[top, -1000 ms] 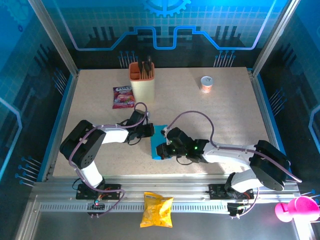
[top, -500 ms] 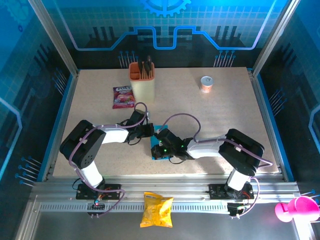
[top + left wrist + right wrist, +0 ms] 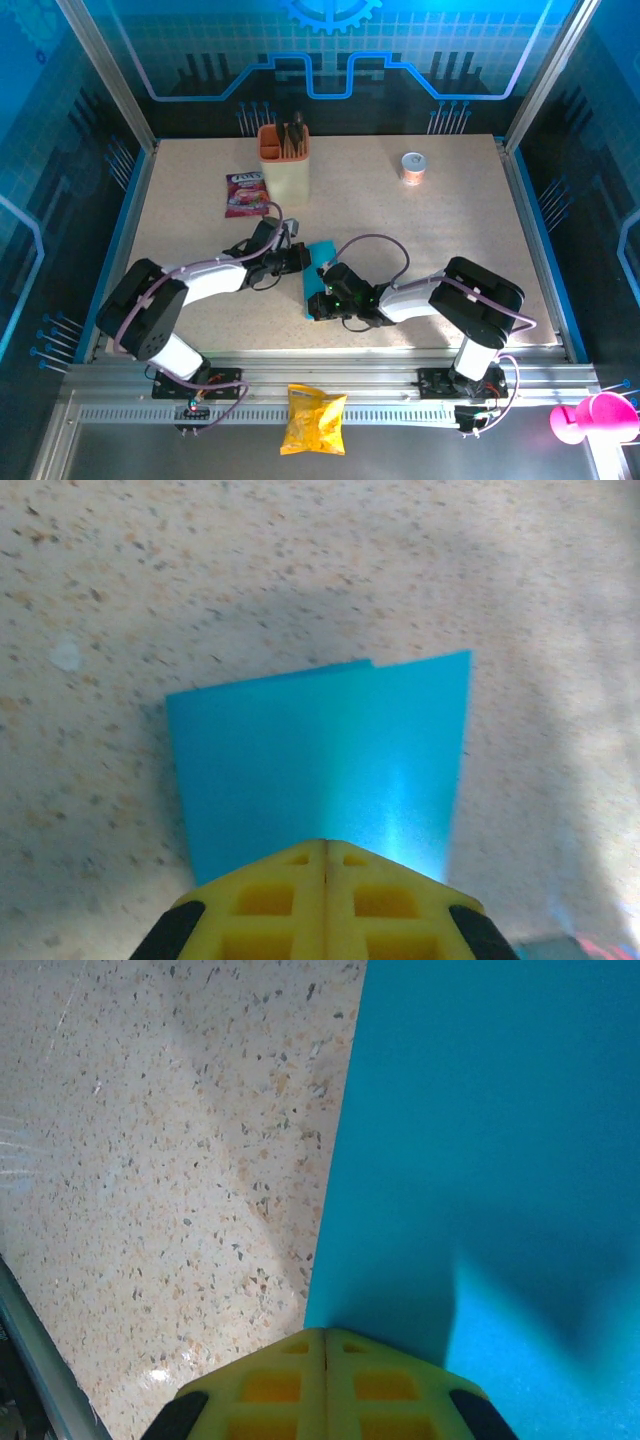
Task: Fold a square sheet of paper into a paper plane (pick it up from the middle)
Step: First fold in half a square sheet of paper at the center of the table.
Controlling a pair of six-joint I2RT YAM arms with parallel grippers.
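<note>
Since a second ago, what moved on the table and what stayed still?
The right arm folded in, its elbow swinging left toward the blue paper. The left arm pulled its elbow back toward the near edge. Nothing was grabbed or dropped. The left fingers and right fingers stayed shut over the paper, which shifted a little.

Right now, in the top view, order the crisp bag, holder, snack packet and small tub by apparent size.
Largest: yellow crisp bag and orange-cream holder, too alike to rank.
Then the pink-purple snack packet.
Smallest: the small tub.
</note>
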